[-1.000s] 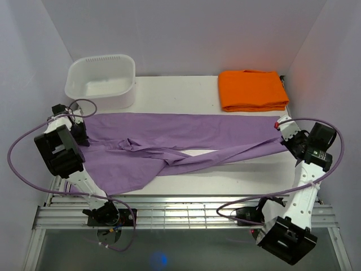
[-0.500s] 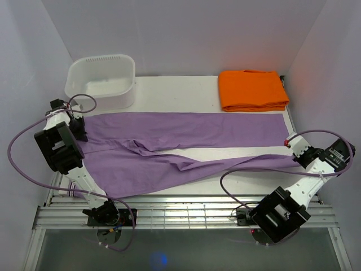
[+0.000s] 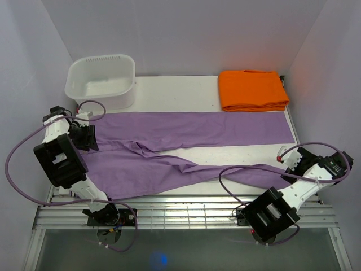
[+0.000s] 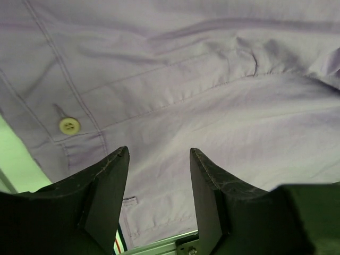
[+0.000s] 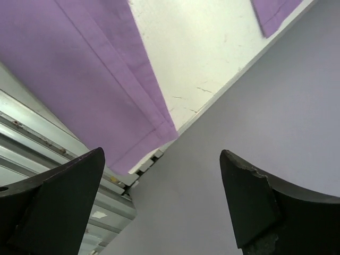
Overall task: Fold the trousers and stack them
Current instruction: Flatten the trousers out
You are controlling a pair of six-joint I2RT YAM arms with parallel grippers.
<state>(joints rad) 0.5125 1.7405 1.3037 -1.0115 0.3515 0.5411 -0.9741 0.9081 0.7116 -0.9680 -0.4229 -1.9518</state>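
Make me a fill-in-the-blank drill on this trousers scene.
1. The folded cloth at the far right is ____.
2. The white tub stands far back on the ____ side.
3. The left wrist view shows a pale ____ sewn on the trousers.
4. The jaws of the right gripper stand ____.
Missing words: orange; left; button; open.

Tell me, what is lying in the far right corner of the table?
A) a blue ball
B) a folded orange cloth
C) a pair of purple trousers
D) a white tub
B: the folded orange cloth lies at the far right corner of the table, while the white tub sits at the far left.
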